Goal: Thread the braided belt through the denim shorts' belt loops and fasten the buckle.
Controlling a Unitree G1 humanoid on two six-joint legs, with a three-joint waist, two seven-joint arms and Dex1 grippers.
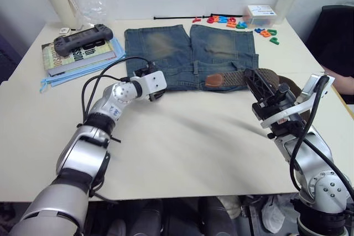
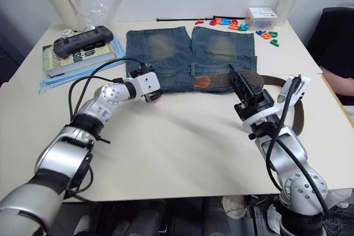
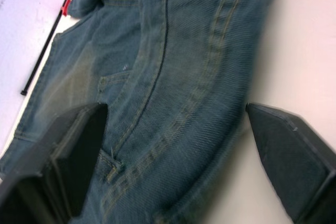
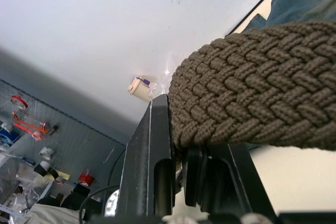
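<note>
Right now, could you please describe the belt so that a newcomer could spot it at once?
Find the faded blue denim shorts in the middle of the cream table. Along their near waistband edge, toward the right side, lies the dark-brown braided belt, running off past the shorts. Its woven strap and tan leather tip distinguish it from the thin black cord behind the shorts.
</note>
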